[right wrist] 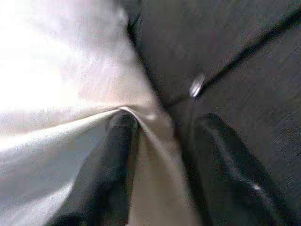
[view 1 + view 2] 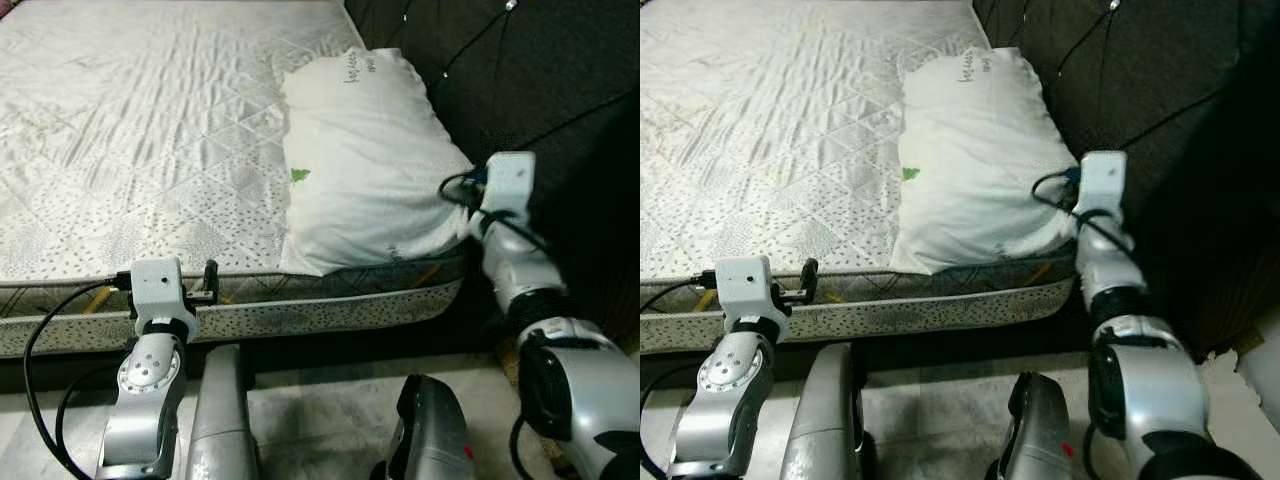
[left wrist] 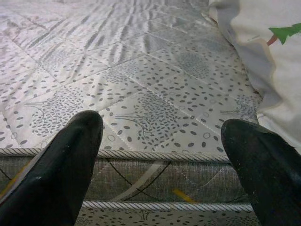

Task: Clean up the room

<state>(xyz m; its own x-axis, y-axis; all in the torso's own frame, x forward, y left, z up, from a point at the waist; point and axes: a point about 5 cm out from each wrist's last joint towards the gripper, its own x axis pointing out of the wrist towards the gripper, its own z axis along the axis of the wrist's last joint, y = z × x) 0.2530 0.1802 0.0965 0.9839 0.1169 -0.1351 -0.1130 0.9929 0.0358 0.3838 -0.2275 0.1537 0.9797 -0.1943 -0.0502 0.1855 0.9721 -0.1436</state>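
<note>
A white pillow [image 2: 365, 170] with a small green leaf print lies on the right end of the bare quilted mattress [image 2: 130, 130], against the dark tufted headboard [image 2: 540, 70]. My right gripper [image 1: 164, 122] is at the pillow's right edge, next to the headboard. It is open around the edge of the pillow's fabric [image 1: 155, 155], one finger [image 1: 115, 174] pressed into the cloth and the other [image 1: 225, 160] on the headboard side. My left gripper [image 3: 162, 125] stands open at the mattress's front edge [image 3: 155, 155], left of the pillow, with nothing between its fingers [image 2: 210, 280].
The mattress's grey side band [image 2: 330, 310] runs across in front of me. Pale floor [image 2: 320, 400] lies below it, between my legs. A black cable [image 2: 40, 340] loops from my left wrist. The headboard closes off the right side.
</note>
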